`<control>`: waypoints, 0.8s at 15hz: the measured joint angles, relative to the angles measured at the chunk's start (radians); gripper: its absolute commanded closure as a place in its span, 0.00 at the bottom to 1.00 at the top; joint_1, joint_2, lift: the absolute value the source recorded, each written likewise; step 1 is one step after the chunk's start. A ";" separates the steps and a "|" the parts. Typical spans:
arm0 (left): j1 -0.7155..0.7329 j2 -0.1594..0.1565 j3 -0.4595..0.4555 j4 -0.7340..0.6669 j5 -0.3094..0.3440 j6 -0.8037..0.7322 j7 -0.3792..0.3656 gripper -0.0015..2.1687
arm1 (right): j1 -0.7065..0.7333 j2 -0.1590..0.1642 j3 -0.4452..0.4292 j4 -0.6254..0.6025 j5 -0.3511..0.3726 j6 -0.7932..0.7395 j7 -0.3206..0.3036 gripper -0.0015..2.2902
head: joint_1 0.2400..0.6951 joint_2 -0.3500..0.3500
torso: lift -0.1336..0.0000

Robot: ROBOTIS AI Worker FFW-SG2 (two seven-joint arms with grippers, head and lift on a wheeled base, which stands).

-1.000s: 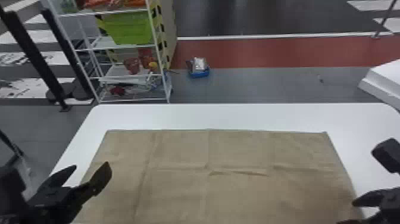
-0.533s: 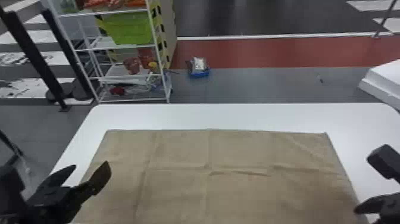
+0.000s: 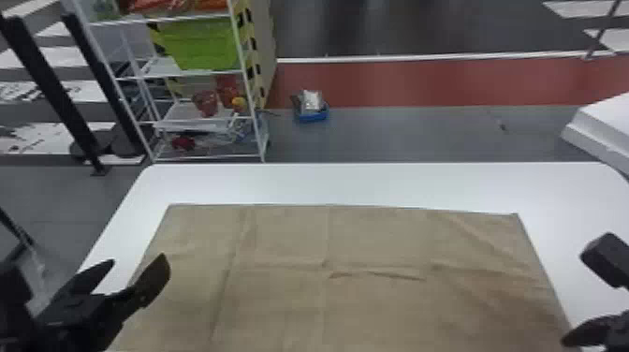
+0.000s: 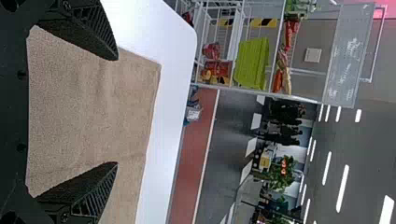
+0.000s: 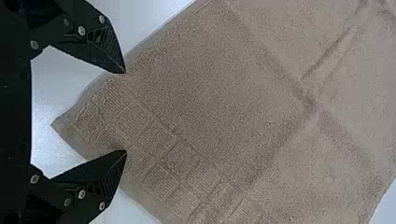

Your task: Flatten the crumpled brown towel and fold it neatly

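Brown towel [image 3: 374, 238] is spread nearly flat on the counter [image 3: 351, 185], no fold made; far edge reads straight, with a raised crease [image 3: 374, 274] near the middle. My left tool [image 4: 116, 111] is spread and empty, at the towel's left side. My right tool [image 5: 125, 112] is spread and empty too, its fingers either side of a corner [image 5: 70, 122], nothing pinched. I judge flattening as good as done and the step in hand as setting up the first fold, probably near edge to far edge. To do it well: line each tool up with its own near corner, get one finger low at the counter and slide it under the hem, then close on a small bite of cloth right at the corner. Too deep a bite bunches the border; too shallow and it slips out. Can't tell from here whether the left tool is square to its corner, so check that before closing. Then raise both corners together, keep light tension between them, carry over low and lay them on the far corners. Uneven lift would skew the fold; dragging would shift the whole sheet.
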 measured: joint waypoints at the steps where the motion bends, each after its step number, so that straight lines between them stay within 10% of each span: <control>1: 0.000 0.000 0.000 0.000 0.000 0.000 0.000 0.04 | 0.000 -0.002 0.001 -0.001 0.007 -0.004 0.005 0.23 | 1.00 0.63 | 0.07; 12: -0.001 0.000 0.000 -0.006 0.000 0.000 0.000 0.04 | 0.029 -0.028 -0.021 -0.058 0.041 -0.034 0.065 0.43 | 1.00 0.63 | 0.07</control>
